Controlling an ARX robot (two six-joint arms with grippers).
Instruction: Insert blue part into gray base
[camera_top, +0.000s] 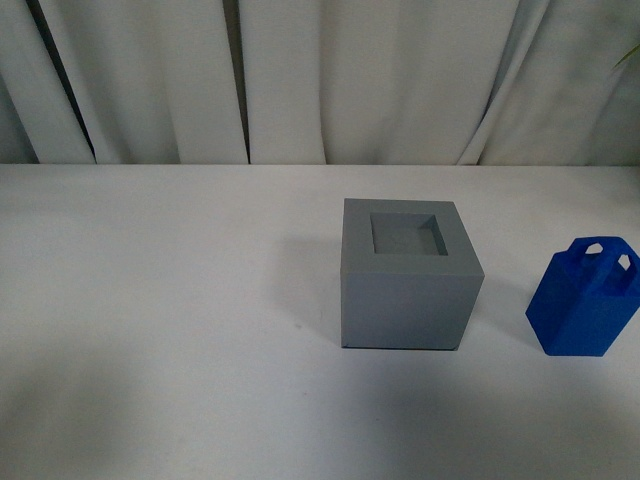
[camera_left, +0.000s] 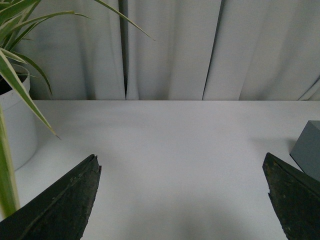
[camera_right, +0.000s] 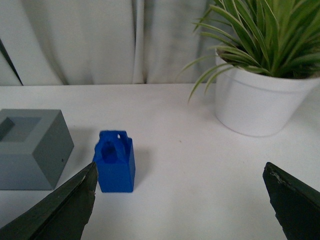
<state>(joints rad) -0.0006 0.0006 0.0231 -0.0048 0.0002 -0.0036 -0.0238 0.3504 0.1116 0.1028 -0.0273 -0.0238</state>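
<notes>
In your front view the gray base (camera_top: 408, 278) sits on the white table (camera_top: 150, 320), a little right of the middle, with the square recess in its top face turned upward. The blue part (camera_top: 586, 300) stands upright on the table to the right of the base, near the frame's right edge. It is apart from the base, with bare table between them, and its arched, holed top points up. It is not yet in the recess. A pale pleated curtain (camera_top: 300, 80) hangs behind the table. Neither arm shows in this view.

Your left jaws are spread wide with nothing between them, and only bare table lies ahead of them. A corner of the gray base (camera_left: 310, 147) shows at the edge of the left wrist view, along with a white pot (camera_left: 15, 127) holding a long-leaved plant.

Your right jaws are also spread wide and hold nothing. They hang short of the blue part (camera_right: 116, 162), which stands just beside the gray base (camera_right: 31, 147) without touching it. Another white pot (camera_right: 260, 102) with striped green leaves stands farther back on the table.
</notes>
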